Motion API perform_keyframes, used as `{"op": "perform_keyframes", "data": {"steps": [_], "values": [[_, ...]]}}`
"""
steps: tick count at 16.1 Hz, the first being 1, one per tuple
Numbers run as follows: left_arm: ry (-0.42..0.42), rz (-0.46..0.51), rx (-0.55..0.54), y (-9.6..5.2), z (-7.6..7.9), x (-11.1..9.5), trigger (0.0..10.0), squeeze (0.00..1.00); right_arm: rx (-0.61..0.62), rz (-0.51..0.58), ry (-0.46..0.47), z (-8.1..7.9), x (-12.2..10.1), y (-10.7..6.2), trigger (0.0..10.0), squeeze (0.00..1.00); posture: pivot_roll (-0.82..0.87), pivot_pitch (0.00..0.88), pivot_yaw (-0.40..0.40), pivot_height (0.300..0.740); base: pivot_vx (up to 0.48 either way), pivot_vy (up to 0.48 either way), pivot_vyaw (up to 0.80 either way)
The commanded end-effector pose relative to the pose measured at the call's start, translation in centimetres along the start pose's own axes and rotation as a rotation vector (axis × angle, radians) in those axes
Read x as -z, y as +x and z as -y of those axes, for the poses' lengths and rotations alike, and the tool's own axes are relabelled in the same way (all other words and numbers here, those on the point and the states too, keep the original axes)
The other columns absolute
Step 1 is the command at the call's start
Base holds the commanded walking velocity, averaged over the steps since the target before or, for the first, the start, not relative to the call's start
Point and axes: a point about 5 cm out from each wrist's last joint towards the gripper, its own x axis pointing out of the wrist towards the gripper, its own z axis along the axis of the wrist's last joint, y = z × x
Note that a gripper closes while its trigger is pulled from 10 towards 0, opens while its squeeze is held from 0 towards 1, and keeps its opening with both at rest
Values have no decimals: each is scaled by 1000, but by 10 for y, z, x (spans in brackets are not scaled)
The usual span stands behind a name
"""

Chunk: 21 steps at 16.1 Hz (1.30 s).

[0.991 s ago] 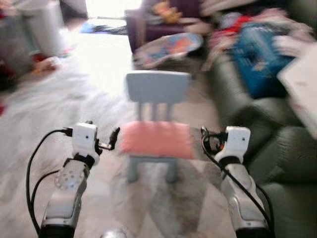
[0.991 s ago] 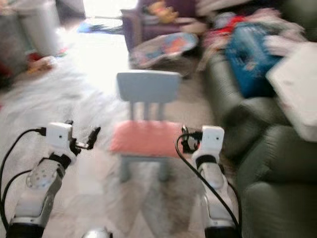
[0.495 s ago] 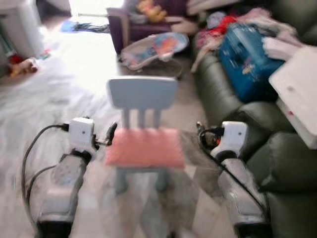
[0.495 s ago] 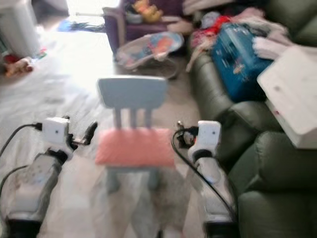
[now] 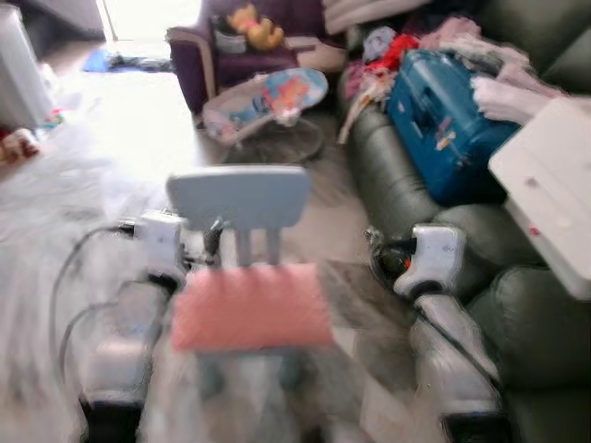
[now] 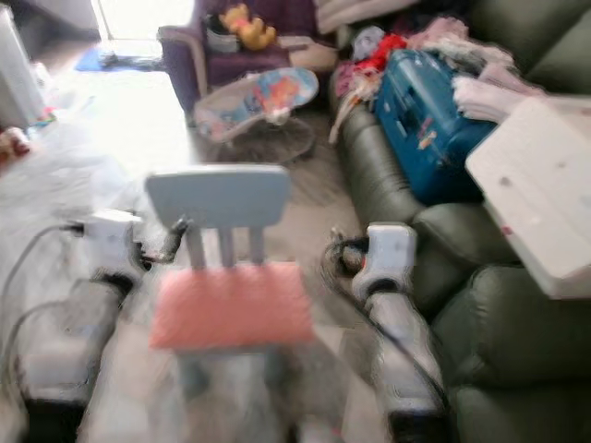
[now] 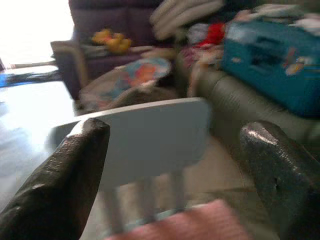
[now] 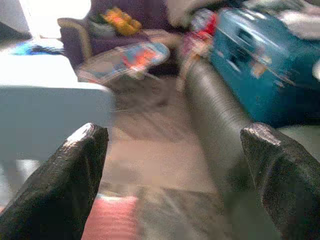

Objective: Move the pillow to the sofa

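Left gripper [image 7: 170, 165]: fingers spread wide apart, nothing between them; held in front of the small blue chair [image 5: 238, 197], level with its backrest.

Right gripper [image 8: 172, 180]: fingers likewise wide apart and empty; held to the right of the chair, between it and the green sofa [image 5: 545, 314].

Pink pillow [image 5: 251, 305]: lies flat on the chair's seat, in front of the backrest slats, touched by neither gripper. It is not on the sofa.

Change over the last second: the whole picture shifts, so the camera has moved. The chair and pillow now sit larger and lower in the eye views, and both grippers still stand short of the chair. Judgement: the robot has walked up to the chair, and the pillow now lies ahead of and below the two open grippers, roughly within reach. Heavy blur suggests the body is not yet settled.

Containers, placed from the chair:
- Blue suitcase [image 5: 443, 120]: on the sofa, beyond and to the right; shut, contents hidden; clothes [image 5: 503, 88] heaped against it.
- White box [image 5: 549, 189]: on the sofa to the right; contents not visible.
- Purple armchair [image 5: 231, 46]: far behind; holds a yellow soft toy [image 5: 246, 23].
- Baby bouncer [image 5: 268, 97]: on the floor behind the chair; seat looks unoccupied.
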Motion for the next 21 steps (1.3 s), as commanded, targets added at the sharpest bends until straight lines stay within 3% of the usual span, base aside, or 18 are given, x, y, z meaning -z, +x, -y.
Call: {"op": "perform_keyframes", "data": {"steps": [1, 7, 12, 17, 21], "values": [[19, -11, -34, -2, -11, 0, 10000, 0, -22, 26, 7, -7, -7, 2, 10000, 0, -16, 0, -60, 740, 281, 390, 0], [26, -3, -55, 1, -11, -1, 10000, 0, -30, 25, 2, -8, -6, 4, 10000, 0, -16, 0, -60, 740, 44, 440, 0], [40, 0, -54, 2, -10, -2, 10000, 0, -38, 26, 6, -9, -6, 4, 10000, 0, -15, 0, -62, 740, 0, 0, 0], [33, -9, -39, 0, 2, 2, 10000, 0, -44, 29, -39, -6, -6, 2, 10000, 0, -21, 0, -61, 740, 0, 0, 141], [80, -15, -94, 1, -5, 2, 10000, 0, -43, 26, -37, -6, -5, 1, 10000, 0, -19, 0, -62, 740, 0, 0, 180]]}}
